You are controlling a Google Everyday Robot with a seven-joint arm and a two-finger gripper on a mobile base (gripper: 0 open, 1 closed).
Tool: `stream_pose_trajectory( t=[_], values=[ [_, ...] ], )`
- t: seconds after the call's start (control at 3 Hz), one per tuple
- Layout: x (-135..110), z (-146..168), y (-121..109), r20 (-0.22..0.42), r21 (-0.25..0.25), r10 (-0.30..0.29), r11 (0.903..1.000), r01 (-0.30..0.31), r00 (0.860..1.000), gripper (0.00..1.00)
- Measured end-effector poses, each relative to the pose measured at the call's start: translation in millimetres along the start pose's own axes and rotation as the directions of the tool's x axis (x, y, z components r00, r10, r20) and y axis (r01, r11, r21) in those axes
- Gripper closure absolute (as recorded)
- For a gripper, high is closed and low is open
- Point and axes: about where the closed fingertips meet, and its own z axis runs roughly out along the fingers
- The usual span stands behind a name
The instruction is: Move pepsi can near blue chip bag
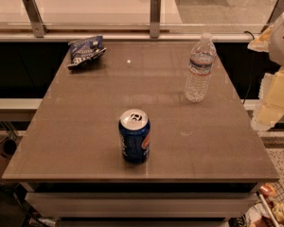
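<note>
The pepsi can (134,136) stands upright near the front middle of the brown table (85,126); it is dark blue with a silver top. The blue chip bag (85,50) lies flat and wrinkled at the table's far left corner. My gripper (269,103) is a pale yellow and white shape at the right edge of the view, beyond the table's right side, well apart from the can and holding nothing that I can see.
A clear plastic water bottle (199,69) stands upright at the far right of the table. A glass railing with metal posts (155,17) runs behind the table. Floor and clutter (270,207) show at the lower right.
</note>
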Motion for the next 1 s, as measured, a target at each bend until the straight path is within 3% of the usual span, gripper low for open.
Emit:
stream_pose_trajectory(
  t=[0.33, 0.67, 1.0],
  values=[
    [0, 0, 0, 0.0, 0.0, 0.0, 1.0, 0.0, 1.0, 0.0],
    [-4, 3, 2, 0.072, -0.025, -0.003, 0.9997, 0.005, 0.997, 0.0],
    [-18, 12, 13, 0.235, -0.076, -0.006, 0.9968, 0.025, 0.972, 0.0]
  ],
)
